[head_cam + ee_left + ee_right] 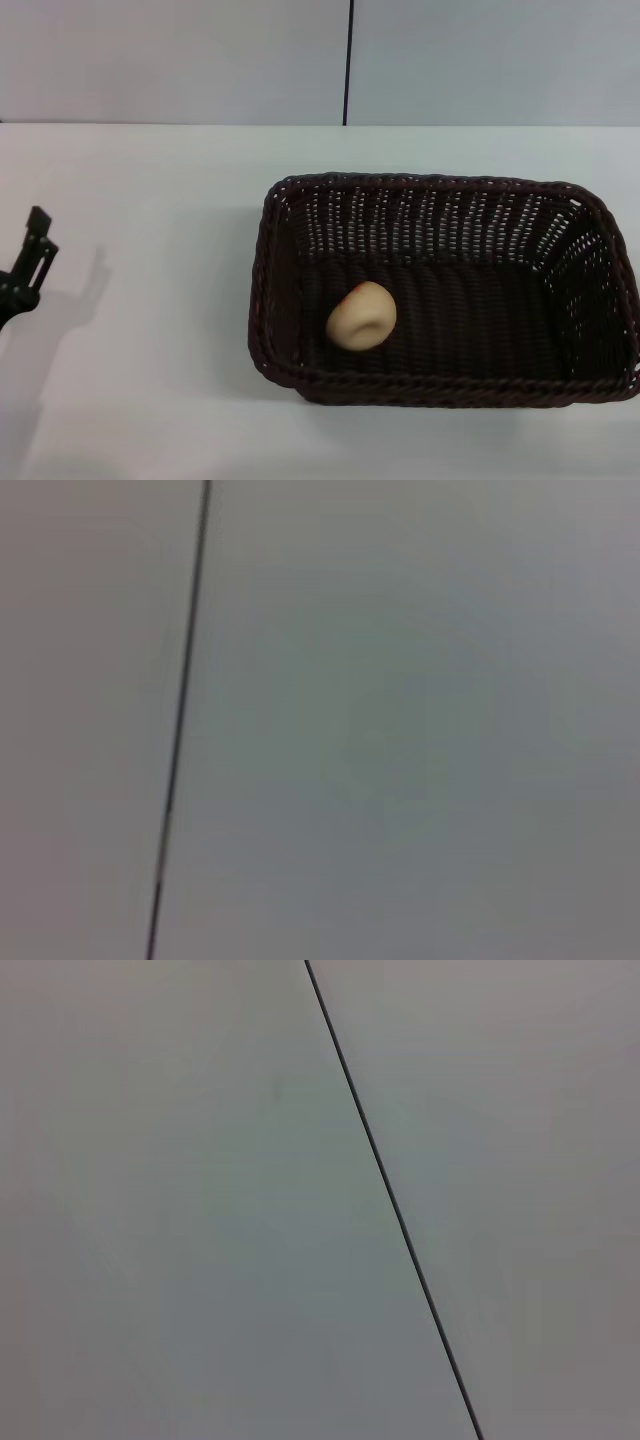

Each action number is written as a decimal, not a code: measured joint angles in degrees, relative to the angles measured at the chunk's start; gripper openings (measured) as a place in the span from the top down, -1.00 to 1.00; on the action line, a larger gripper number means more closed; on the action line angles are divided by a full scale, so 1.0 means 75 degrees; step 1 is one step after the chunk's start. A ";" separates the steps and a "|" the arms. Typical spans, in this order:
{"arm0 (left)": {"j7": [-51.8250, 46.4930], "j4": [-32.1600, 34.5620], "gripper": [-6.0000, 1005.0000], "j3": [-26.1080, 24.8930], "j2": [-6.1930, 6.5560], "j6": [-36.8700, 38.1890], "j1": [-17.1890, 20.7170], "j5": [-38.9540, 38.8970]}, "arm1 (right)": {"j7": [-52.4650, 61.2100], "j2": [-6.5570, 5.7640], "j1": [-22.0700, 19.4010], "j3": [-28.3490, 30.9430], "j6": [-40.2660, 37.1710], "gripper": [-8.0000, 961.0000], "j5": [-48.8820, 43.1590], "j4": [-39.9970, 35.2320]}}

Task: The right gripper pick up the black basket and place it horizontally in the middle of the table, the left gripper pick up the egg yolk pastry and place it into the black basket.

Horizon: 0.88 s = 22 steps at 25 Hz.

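Observation:
The black basket (440, 290) lies lengthwise on the white table (150, 220), right of the middle. The egg yolk pastry (361, 316) rests inside it on the basket floor, near the left front corner, tipped so its pale underside shows. My left gripper (28, 262) is at the far left edge of the head view, well away from the basket and holding nothing; only part of its black frame shows. My right gripper is out of view. Both wrist views show only a plain grey wall with a dark seam.
A grey wall with a vertical dark seam (348, 60) stands behind the table's far edge. Bare tabletop lies between my left gripper and the basket, and in front of the basket.

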 joint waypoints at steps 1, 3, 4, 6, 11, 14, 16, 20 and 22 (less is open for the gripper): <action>0.0015 0.0006 -0.59 -0.0026 -0.0002 -0.0033 0.0015 -0.0001 | -0.0036 0.0002 0.0006 0.0000 0.0037 -0.29 0.0000 0.0039; 0.0012 0.0064 -0.59 -0.0066 0.0001 -0.0158 0.0016 -0.0003 | -0.0074 0.0010 0.0039 0.0000 0.0067 -0.29 0.0001 0.0139; 0.0012 0.0064 -0.59 -0.0066 0.0001 -0.0158 0.0016 -0.0003 | -0.0074 0.0010 0.0039 0.0000 0.0067 -0.29 0.0001 0.0139; -0.0014 0.0100 -0.59 -0.0071 0.0010 -0.0196 -0.0011 0.0000 | -0.0081 0.0015 0.0071 0.0000 0.0049 -0.29 0.0001 0.0169; 0.0037 0.0187 -0.59 -0.0049 -0.0001 -0.0204 -0.0034 0.0025 | -0.0113 0.0013 0.0183 0.0001 0.0180 -0.29 0.0001 0.0183; 0.0053 0.0228 -0.59 -0.0035 0.0014 -0.0185 -0.0011 0.0050 | -0.0116 0.0016 0.0219 0.0001 0.0269 -0.29 0.0001 0.0187; 0.0039 0.0270 -0.59 -0.0035 0.0015 -0.0219 -0.0001 0.0044 | -0.0179 0.0017 0.0283 0.0000 0.0510 -0.29 0.0001 0.0189; 0.0015 0.0287 -0.59 -0.0033 0.0015 -0.0233 0.0016 0.0043 | -0.0382 0.0017 0.0362 0.0000 0.0659 -0.29 0.0006 0.0261; 0.0043 0.0290 -0.59 -0.0055 0.0007 -0.0172 0.0043 0.0053 | -0.0400 0.0023 0.0363 0.0000 0.0586 -0.29 0.0006 0.0329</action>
